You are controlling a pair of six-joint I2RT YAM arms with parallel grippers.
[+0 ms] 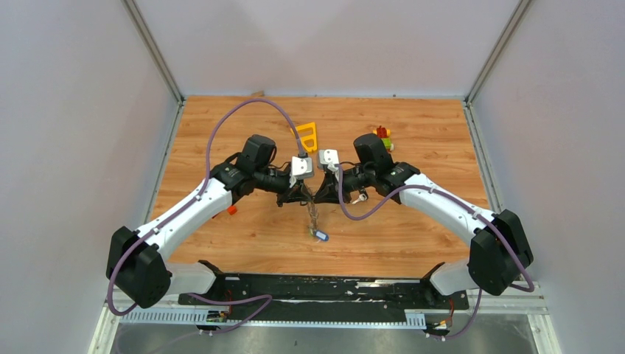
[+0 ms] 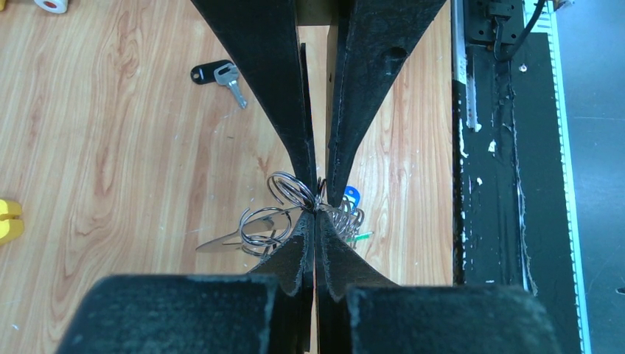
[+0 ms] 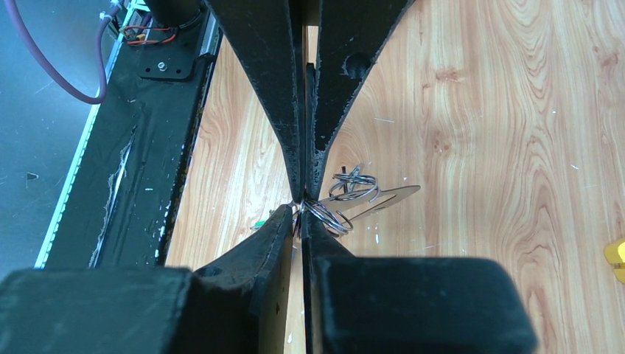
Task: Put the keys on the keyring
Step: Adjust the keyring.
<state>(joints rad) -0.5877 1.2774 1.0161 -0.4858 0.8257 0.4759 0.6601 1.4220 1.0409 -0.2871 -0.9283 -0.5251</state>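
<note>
In the top view the left gripper and right gripper meet tip to tip at centre, hiding their jaws, with the keyring hanging just below and a triangle and block above. The wrist views show left jaws pressed together on the keyring's wire, right jaws nearly together on the same tangle, tagged keys bunched around the tips. Only the left wrist shows a silver key with a black tag lying alone, upper left.
</note>
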